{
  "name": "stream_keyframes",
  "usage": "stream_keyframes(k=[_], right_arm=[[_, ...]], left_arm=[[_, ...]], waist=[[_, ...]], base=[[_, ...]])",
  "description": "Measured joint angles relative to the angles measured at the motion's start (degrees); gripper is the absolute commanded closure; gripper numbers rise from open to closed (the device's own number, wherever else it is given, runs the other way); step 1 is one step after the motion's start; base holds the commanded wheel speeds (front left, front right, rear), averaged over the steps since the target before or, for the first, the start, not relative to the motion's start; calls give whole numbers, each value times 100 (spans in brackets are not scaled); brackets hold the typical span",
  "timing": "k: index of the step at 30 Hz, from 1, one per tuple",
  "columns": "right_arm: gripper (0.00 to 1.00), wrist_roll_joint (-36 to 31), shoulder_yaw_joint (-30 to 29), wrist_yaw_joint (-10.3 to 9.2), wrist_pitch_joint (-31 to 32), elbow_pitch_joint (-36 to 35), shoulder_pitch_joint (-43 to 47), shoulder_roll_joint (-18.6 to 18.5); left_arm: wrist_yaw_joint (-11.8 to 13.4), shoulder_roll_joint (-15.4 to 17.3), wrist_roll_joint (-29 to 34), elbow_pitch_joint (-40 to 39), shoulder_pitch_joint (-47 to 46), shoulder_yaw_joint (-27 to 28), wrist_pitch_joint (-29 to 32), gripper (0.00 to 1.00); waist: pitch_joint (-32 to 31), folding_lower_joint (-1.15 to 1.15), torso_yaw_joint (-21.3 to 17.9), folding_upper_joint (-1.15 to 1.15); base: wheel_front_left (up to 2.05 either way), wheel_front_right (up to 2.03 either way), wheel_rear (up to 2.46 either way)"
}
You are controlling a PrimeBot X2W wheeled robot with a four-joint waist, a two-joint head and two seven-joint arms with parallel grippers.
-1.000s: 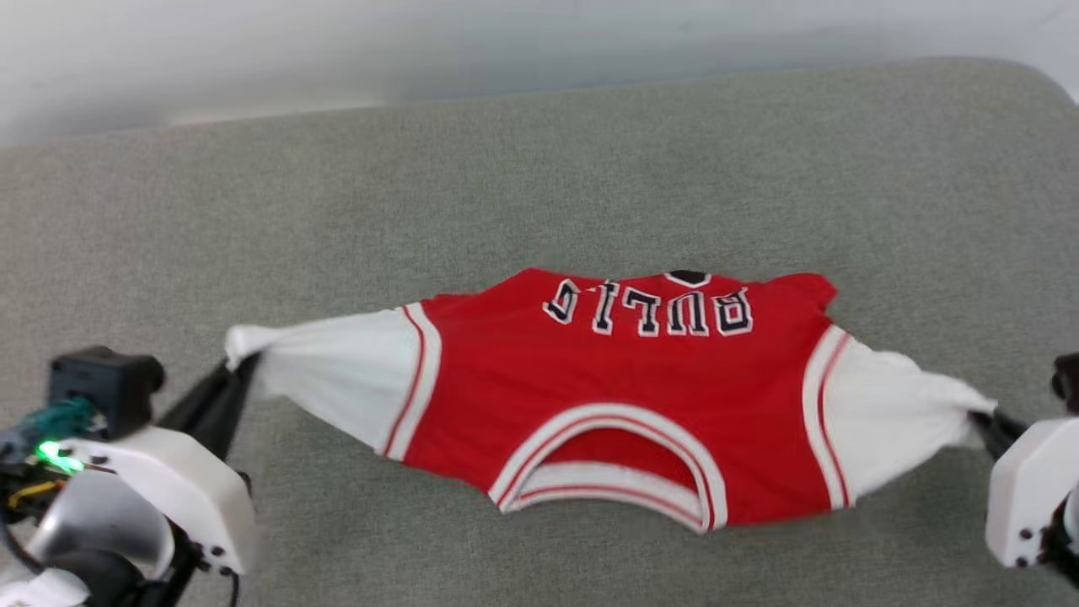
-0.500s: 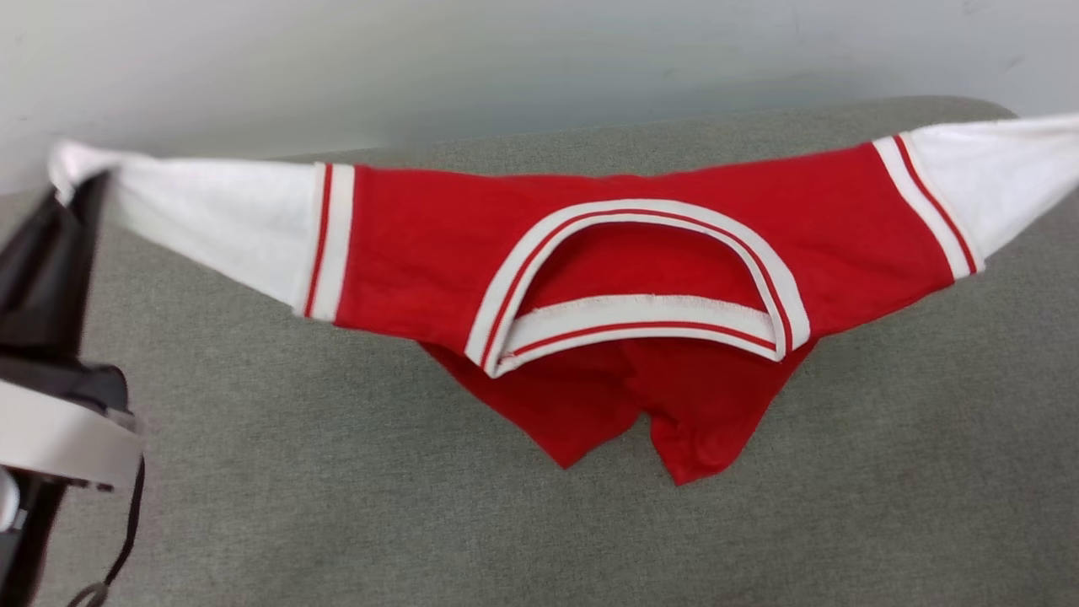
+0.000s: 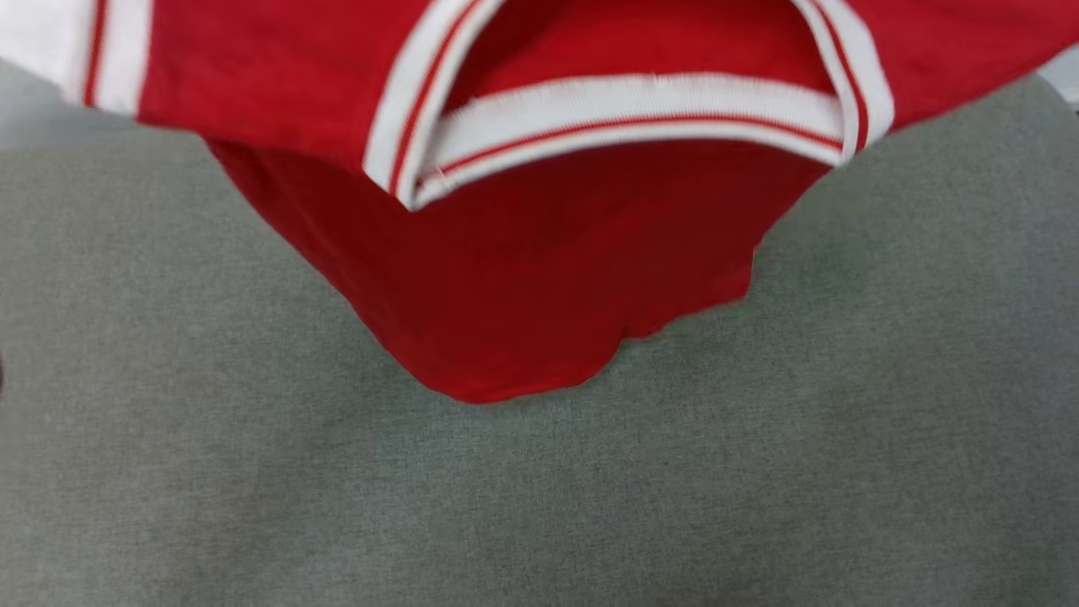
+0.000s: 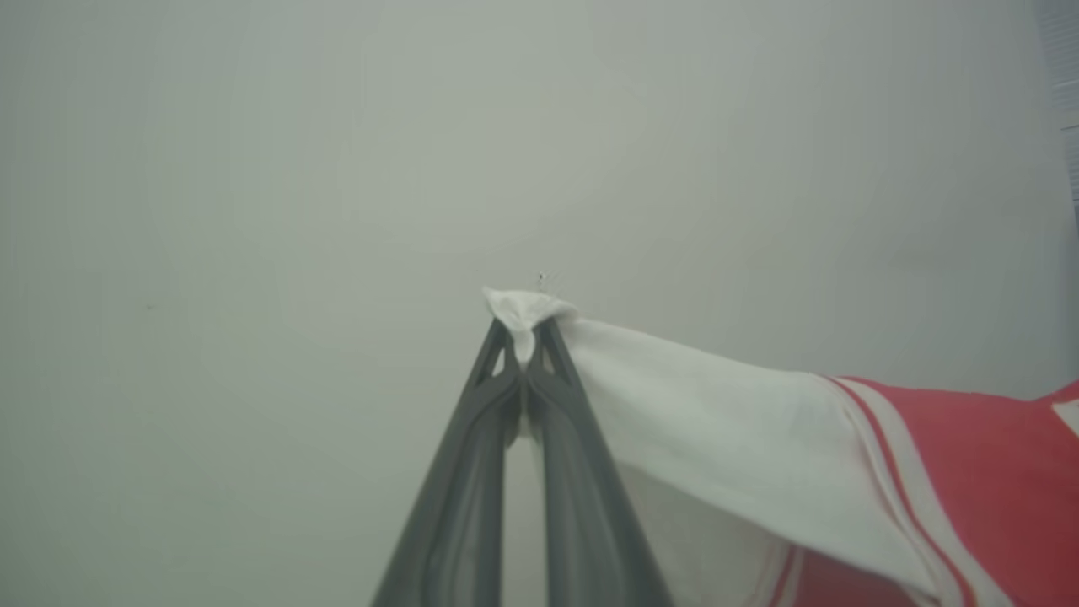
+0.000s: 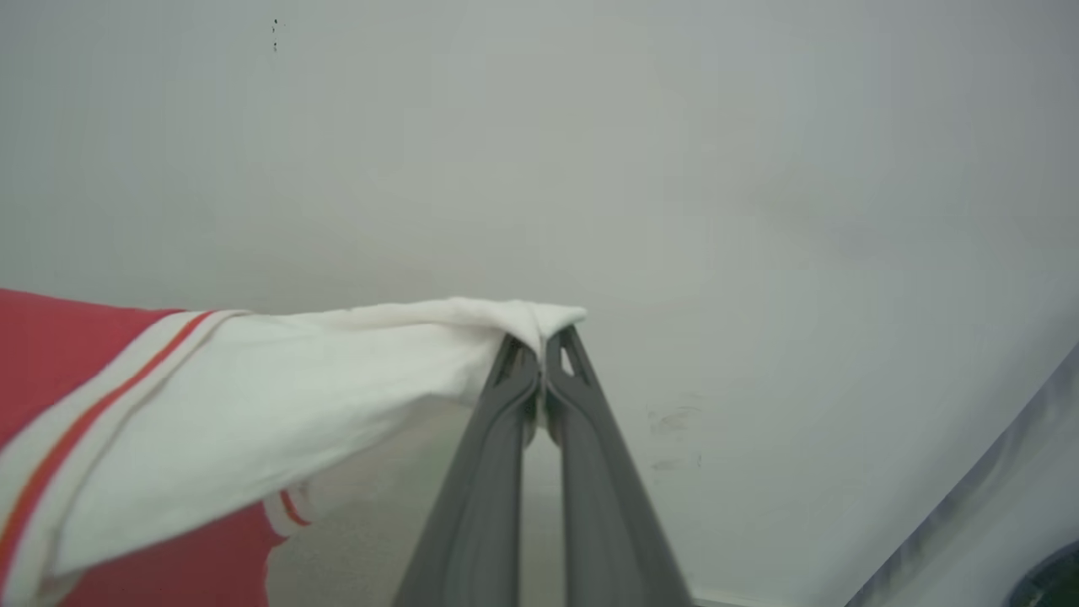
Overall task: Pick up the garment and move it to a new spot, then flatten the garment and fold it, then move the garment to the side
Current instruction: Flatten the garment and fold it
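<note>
The garment (image 3: 523,278), a red jersey with white striped trim, hangs in the air across the top of the head view, its collar facing me and its red body drooping toward the grey surface (image 3: 539,489). In the left wrist view my left gripper (image 4: 524,333) is shut on the tip of one white sleeve (image 4: 716,421). My right gripper (image 5: 542,341) is shut on the tip of the other white sleeve (image 5: 337,371) in the right wrist view. The lettering is hidden.
A grey fabric-covered surface spreads below the hanging jersey. A pale wall (image 4: 337,169) stands behind both grippers. A dark object (image 5: 1054,582) peeks in at the lower right corner of the right wrist view.
The garment has gone from lying stretched on the surface to hanging in the air, lifted by both sleeves. It now sits higher and closer in the head view, and the arms have left that view.
</note>
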Motion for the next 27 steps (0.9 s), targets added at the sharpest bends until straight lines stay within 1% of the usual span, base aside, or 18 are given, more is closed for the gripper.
stream_keyframes(k=[4, 11, 16, 21, 25, 27], right_arm=[[100, -85, 243, 0, -155, 296, -682, -74], [100, -318, 659, 0, -827, 1188, -2068, -131], [100, -542, 757, 0, -1389, 1936, -3105, -87], [100, -903, 858, 0, -1948, 2746, -4030, 14], [100, -1180, 888, 0, -2267, 3427, -4563, 155], [100, -1272, 933, 0, -2408, 3702, -4727, 208]], left_arm=[[-134, 162, -99, 498, -816, -127, -81, 100], [-320, 246, -190, 1735, -2568, -461, -377, 100], [-508, 229, 132, 2855, -3923, -945, -767, 100], [-579, -29, 394, 3862, -5179, -1316, -1203, 100], [-622, -261, 554, 4612, -5834, -1570, -1523, 100], [-630, -309, 708, 4972, -6080, -1679, -1726, 100]], waist=[[267, 0, 5, 0], [891, 0, 20, 0], [1429, 1, 70, 0], [1928, 1, 179, 0], [2259, 1, 279, 0], [2385, 1, 344, 0]], base=[[0, 0, 0], [0, 0, 0], [0, 0, 0], [0, 0, 0], [0, 0, 0], [0, 0, 0]])
